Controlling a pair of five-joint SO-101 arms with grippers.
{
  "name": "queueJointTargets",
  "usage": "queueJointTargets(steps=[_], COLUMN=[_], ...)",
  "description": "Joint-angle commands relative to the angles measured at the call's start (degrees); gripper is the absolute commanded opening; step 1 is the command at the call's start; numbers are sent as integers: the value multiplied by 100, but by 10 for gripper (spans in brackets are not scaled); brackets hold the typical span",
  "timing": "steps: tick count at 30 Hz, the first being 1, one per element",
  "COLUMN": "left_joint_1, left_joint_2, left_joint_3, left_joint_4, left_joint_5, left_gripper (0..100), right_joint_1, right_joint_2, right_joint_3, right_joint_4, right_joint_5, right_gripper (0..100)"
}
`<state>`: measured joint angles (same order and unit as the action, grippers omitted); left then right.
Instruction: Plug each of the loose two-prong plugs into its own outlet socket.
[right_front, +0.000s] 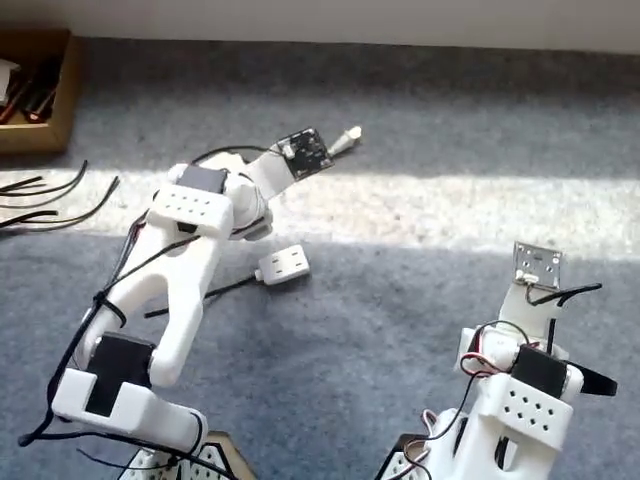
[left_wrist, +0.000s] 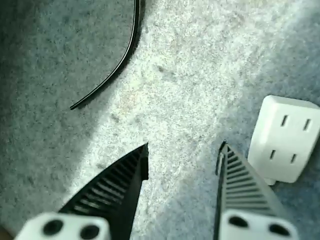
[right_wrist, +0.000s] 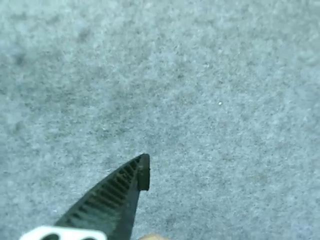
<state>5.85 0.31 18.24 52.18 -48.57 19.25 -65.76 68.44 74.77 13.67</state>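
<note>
Left pincer (left_wrist: 182, 150) open over the grey worktop (right_front: 420, 330), white outlet (left_wrist: 284, 138) just beside it.
The high view adds the outlet's black cord (right_front: 232, 284), loose cables (right_front: 50, 195) and a box (right_front: 35, 90) at the far left; the left wrist view shows a cable end (left_wrist: 120, 65) apart from the outlet. Right pincer (right_wrist: 144, 172) hangs over worktop, fully open.
</note>
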Motion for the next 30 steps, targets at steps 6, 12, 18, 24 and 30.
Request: queueJointTargets(steps=[6,12,18,24,30], left_joint_1=[426,734,971,1437,1727], left_joint_2=[892,1771,1437,1068,945], left_joint_3=[119,57,110,136,136], left_joint_4=[-70,-202,158,870,914], left_joint_5=[-9,202,202,220,308], left_gripper=[220,190,193,189,189], right_joint_1=[-101,-110,-119,-127,-127], right_joint_2=[57,57,57,57,57], right_joint_3=[-13,101,101,101,101], right_joint_4=[57,40,40,31,22], right_joint_5=[62,70,70,79,79], right_gripper=[666,666,666,666,666])
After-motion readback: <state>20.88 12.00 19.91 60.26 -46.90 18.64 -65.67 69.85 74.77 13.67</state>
